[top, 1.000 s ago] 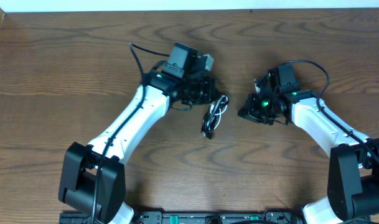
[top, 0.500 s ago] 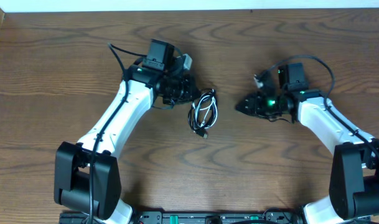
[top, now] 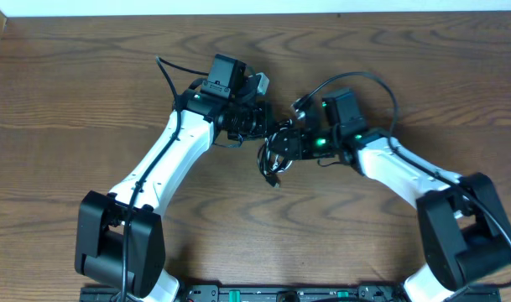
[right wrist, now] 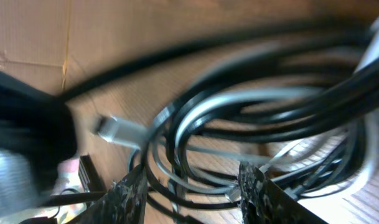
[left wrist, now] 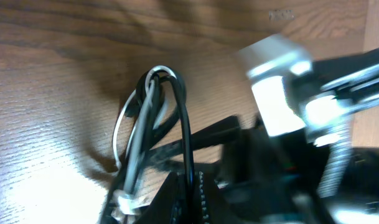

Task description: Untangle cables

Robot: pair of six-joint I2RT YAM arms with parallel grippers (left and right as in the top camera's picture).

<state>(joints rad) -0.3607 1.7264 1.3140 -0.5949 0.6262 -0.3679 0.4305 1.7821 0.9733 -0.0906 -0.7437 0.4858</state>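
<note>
Dead centre above the tabletop (top: 112,84), the cables (top: 276,155) hang bundled, nothing separated yet. Left end effector (top: 259,130), at ten o'clock, clamps them tight; right end effector (top: 289,144), at three o'clock, stands part-open, straddling loops.

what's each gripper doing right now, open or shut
left gripper: shut, holding the cables
right gripper: open, with loops of the cables between its fingers
</note>
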